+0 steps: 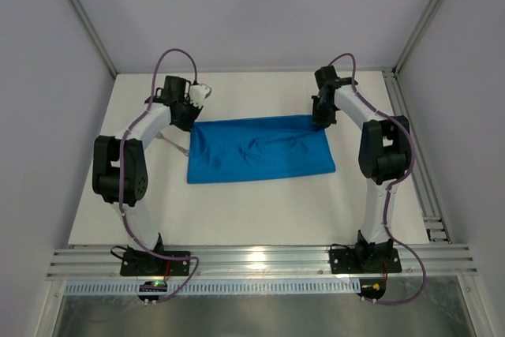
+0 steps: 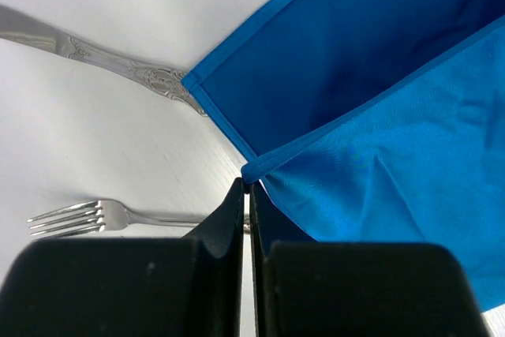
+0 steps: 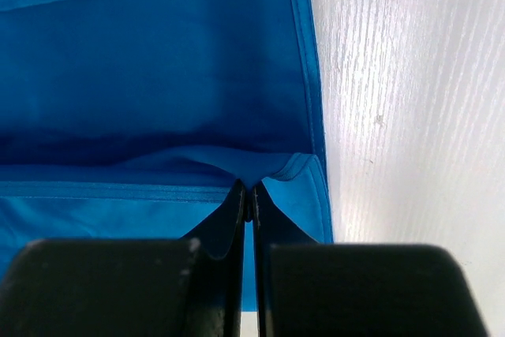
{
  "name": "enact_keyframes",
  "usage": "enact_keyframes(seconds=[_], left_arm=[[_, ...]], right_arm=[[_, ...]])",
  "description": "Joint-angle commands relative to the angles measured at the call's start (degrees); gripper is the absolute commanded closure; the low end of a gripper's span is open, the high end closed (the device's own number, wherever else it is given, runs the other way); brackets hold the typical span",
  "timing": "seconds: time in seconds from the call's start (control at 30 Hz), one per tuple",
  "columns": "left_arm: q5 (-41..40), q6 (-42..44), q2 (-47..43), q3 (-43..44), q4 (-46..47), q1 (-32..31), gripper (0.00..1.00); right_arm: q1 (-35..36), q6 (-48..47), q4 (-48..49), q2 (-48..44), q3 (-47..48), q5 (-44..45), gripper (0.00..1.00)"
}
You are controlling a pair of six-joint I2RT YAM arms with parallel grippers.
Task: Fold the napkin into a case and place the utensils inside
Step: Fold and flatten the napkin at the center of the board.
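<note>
Napkin (image 1: 260, 150): one, folded.
Fork (image 2: 79, 216), knife (image 2: 95, 57): one each, left.
Left tool (image 2: 246, 187): pinching far-left corner.
Right tool (image 3: 248, 191): pinching far-right corner.

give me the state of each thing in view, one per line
napkin, folded double, upper layer's edge held up
left gripper, shut on the napkin's corner
right gripper, shut on the napkin's hem
fork, lying flat, outside the napkin
knife, lying flat, end at napkin's edge
</note>
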Motion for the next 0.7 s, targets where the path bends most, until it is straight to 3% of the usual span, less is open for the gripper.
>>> enact_keyframes(seconds=[0.0,0.07,0.13,0.23,0.5,0.67], left_arm=[[-0.4,-1.2,2.0,2.2,3.0,0.5,1.00],[0.5,-1.3,3.0,2.4,3.7,0.5,1.00],[1.1,-1.1,3.8,2.5,5.1,0.4,1.00],[0.4,-1.7,5.9,3.2,7.3,0.4,1.00],[0.1,-3.9,8.2,5.0,8.6,0.5,1.00],[-0.7,-4.3,7.8,5.0,8.6,0.8,1.00]], right_arm=[[-0.5,2.4,3.5,1.0,2.9,0.0,0.94],[-1.1,3.5,4.3,1.9,3.4,0.3,0.86],[-1.7,5.3,6.3,2.9,3.5,0.0,0.69],[-2.6,7.5,9.7,3.5,3.5,-1.3,0.57],[-3.6,5.3,15.2,2.3,5.7,-3.6,0.54],[-4.9,1.2,15.0,-2.8,-0.1,-2.4,0.51]])
